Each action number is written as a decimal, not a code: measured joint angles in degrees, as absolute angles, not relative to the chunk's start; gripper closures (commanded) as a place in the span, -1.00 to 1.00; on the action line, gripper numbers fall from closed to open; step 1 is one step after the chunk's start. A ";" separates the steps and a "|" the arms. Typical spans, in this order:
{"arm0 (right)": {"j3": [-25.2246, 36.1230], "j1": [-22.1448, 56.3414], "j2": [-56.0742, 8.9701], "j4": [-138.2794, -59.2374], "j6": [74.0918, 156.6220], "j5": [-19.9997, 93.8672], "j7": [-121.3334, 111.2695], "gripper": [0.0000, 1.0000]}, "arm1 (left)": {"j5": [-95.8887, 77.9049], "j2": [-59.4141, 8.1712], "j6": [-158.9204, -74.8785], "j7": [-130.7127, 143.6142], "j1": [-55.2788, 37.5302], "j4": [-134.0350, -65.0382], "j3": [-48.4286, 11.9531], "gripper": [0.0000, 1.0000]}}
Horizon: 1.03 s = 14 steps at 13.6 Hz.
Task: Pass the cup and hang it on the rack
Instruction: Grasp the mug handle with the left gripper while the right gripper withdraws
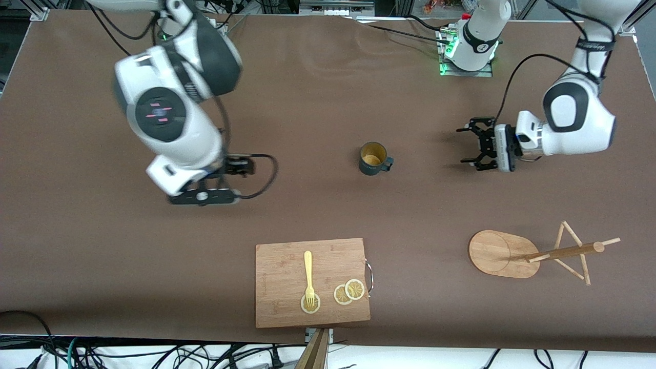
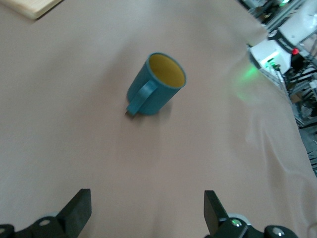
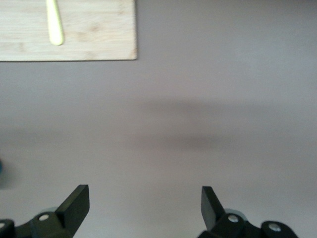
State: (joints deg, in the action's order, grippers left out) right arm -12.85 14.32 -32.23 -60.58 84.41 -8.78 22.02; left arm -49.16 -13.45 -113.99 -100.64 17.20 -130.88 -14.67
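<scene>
The dark teal cup [image 1: 374, 159] stands upright on the brown table near its middle, with its handle turned toward the left arm's end. In the left wrist view the cup [image 2: 156, 84] lies ahead of the fingers, apart from them. My left gripper [image 1: 461, 145] [image 2: 147, 208] is open and empty, low over the table beside the cup on the left arm's side. My right gripper [image 1: 205, 197] [image 3: 143, 203] is open and empty over bare table toward the right arm's end. The bamboo rack [image 1: 505, 253] stands nearer to the front camera, toward the left arm's end.
A rectangular wooden cutting board [image 1: 312, 282] [image 3: 69, 29] lies near the table's front edge, bearing a yellow fork [image 1: 308, 279] and lemon slices [image 1: 348, 292]. The left arm's base [image 1: 469, 51] stands at the back edge.
</scene>
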 measured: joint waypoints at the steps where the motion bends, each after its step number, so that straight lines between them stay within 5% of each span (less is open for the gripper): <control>1: -12.60 11.49 -31.00 -60.56 83.25 -8.79 18.25 -1.00 | -52.15 -15.67 -114.96 -104.80 16.47 -130.87 -15.14 -1.00; 7: -10.21 -1.76 -25.88 -60.59 75.20 -8.67 2.89 -1.00 | -67.63 -27.76 -117.59 -125.36 8.50 -127.31 -15.96 -1.00; 14: -8.04 -9.16 -16.73 -65.92 75.11 -8.63 -5.90 -1.00 | -73.46 -37.96 -117.62 -137.24 4.55 -119.52 -16.12 -1.00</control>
State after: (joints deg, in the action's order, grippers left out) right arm -8.04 -9.16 -16.73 -65.92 75.11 -8.63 -5.90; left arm -73.46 -37.96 -117.62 -137.24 4.55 -119.52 -16.12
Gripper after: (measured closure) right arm 0.000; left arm 0.000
